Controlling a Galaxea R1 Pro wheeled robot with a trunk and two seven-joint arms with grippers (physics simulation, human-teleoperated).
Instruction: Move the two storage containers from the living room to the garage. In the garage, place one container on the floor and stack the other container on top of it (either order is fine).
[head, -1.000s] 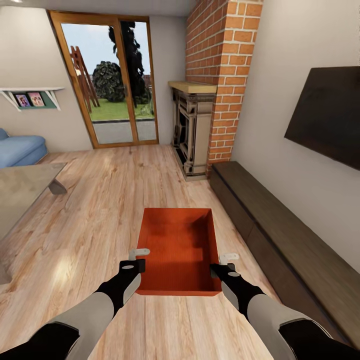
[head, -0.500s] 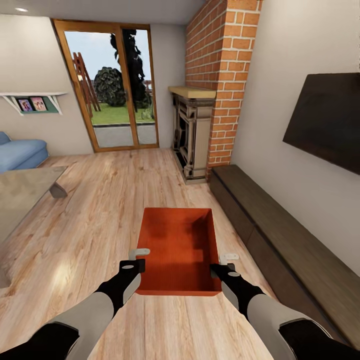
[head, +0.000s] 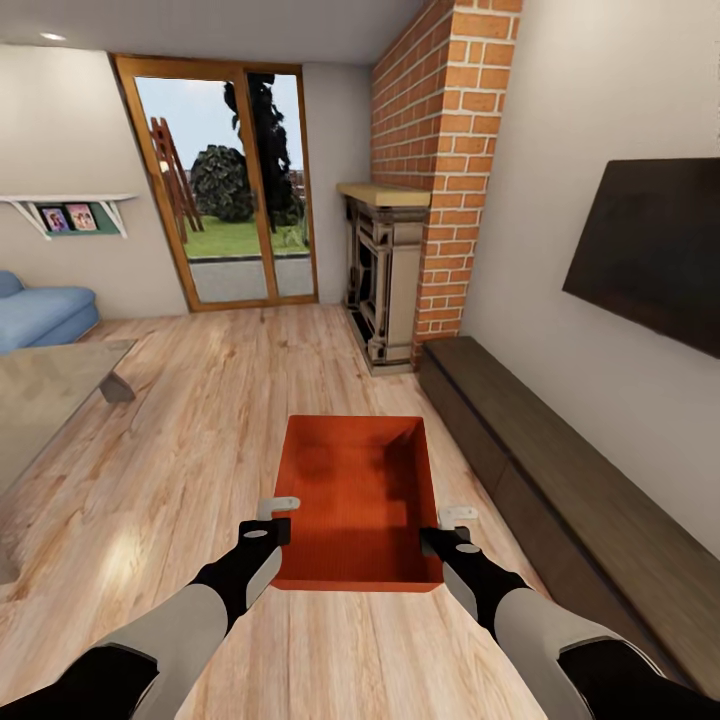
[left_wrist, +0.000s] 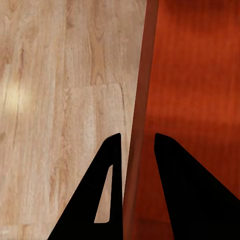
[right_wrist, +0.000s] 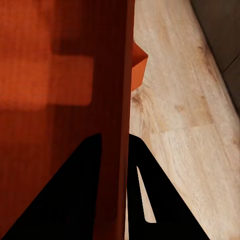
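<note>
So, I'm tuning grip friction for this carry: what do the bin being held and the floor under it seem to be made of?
The storage container looks like thin plastic, matt orange-red: its walls are plain and slim, faintly ribbed, without shine. The left tool and right tool each straddle a side wall. The floor looks like light wood planks with a satin finish: grain, board joints and soft pale glare show. Being renders, both are guesses.

The black wall TV (head: 655, 255) and the long low cabinet (head: 560, 480) run off the head view's right edge. The blue sofa (head: 45, 312) and the table (head: 45, 385) are cut by the left edge. The framed pictures (head: 68, 217) on the wall shelf are too small to make out.
</note>
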